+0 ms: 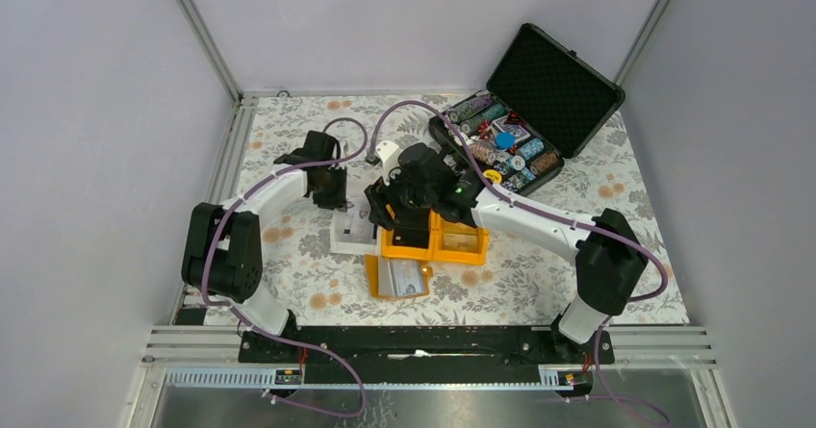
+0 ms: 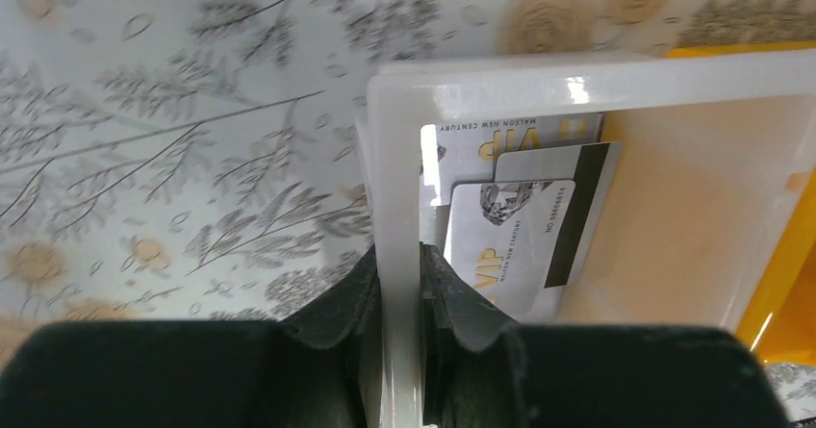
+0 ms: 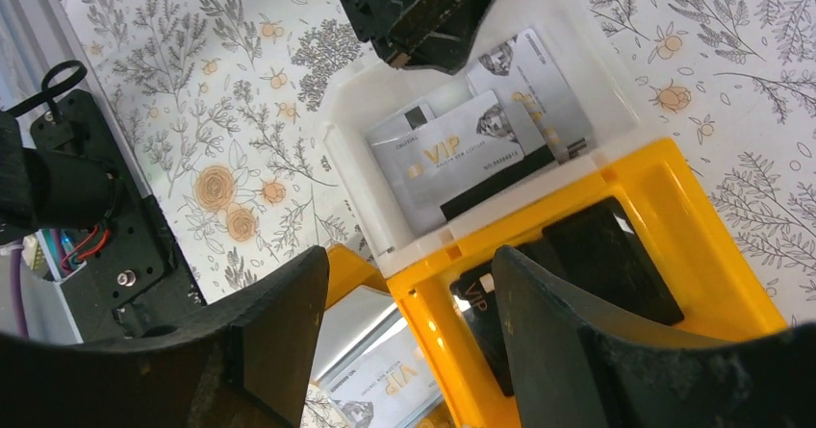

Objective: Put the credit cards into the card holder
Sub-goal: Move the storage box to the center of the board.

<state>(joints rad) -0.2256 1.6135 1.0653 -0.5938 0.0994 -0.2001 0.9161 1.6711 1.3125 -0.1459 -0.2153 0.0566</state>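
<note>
L gripper (image 2: 399, 266) was clamped on wall of white tray (image 2: 577, 70), R gripper (image 3: 406, 260) hung wide open above credit cards (image 3: 452, 154) at upper centre, card holder (image 3: 380, 351) open at lower centre; best bet seemed: keep tray steady, pinch top card's edge

Tight round the bins; bare mat (image 1: 289, 130) to L + back.
L gripper (image 2: 399, 279) pinches one wall of white bin (image 2: 577, 72), its body overhanging that end of the credit cards (image 2: 510, 236). Rest of bin open from above. R gripper (image 3: 404, 303) hovers over the bins' junction, jaws wide, nothing between. Orange bin (image 1: 460, 253) abuts white bin's R side. Card holder (image 1: 397, 276) lies open in front, uncovered. Black case (image 1: 553, 87) well apart, back R.
</note>
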